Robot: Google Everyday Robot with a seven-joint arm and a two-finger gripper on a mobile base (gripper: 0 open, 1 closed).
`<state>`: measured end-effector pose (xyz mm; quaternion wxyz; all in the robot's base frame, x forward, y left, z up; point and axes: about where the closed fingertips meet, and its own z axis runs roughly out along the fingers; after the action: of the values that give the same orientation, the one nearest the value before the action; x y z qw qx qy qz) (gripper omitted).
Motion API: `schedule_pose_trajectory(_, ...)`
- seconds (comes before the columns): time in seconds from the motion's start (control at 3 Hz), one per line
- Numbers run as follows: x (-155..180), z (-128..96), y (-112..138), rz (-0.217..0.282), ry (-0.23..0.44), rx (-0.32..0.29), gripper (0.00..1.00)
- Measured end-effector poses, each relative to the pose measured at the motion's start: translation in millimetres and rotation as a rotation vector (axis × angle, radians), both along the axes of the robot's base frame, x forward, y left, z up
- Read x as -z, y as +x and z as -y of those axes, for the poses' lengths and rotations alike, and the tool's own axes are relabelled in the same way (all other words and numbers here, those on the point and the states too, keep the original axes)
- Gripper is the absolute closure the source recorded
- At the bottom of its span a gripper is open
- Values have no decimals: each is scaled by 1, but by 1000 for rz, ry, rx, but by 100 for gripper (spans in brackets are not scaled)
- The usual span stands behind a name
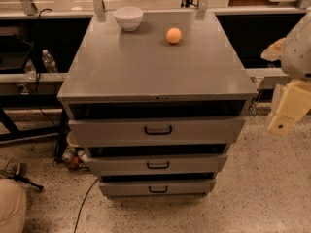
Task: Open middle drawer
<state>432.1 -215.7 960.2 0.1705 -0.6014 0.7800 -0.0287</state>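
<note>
A grey metal cabinet (150,67) holds three drawers stacked in front. The middle drawer (158,165) is the mid-sized one, with a small black loop handle (158,165) centred on its front; it looks closed. The wider top drawer (156,130) is above it and the narrowest drawer (156,188) is below. My gripper (286,113) hangs at the right edge of the view, beside the cabinet's right front corner, well apart from all the handles.
A white bowl (128,17) and an orange ball (173,35) sit on the cabinet top. A water bottle (48,61) stands at the left behind a black frame. Cables and clutter (73,154) lie on the speckled floor at the cabinet's left foot.
</note>
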Motion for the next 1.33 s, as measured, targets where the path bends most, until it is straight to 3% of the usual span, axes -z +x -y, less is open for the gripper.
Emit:
schedule_pose_trajectory(0.67,128,-3,-14,20,75,-36,0)
schedule_pose_trajectory(1.0,191,-15,-14,22,112,-38,0)
schedule_pose_trajectory(1.33,192,-16,1,90,115,-23,0)
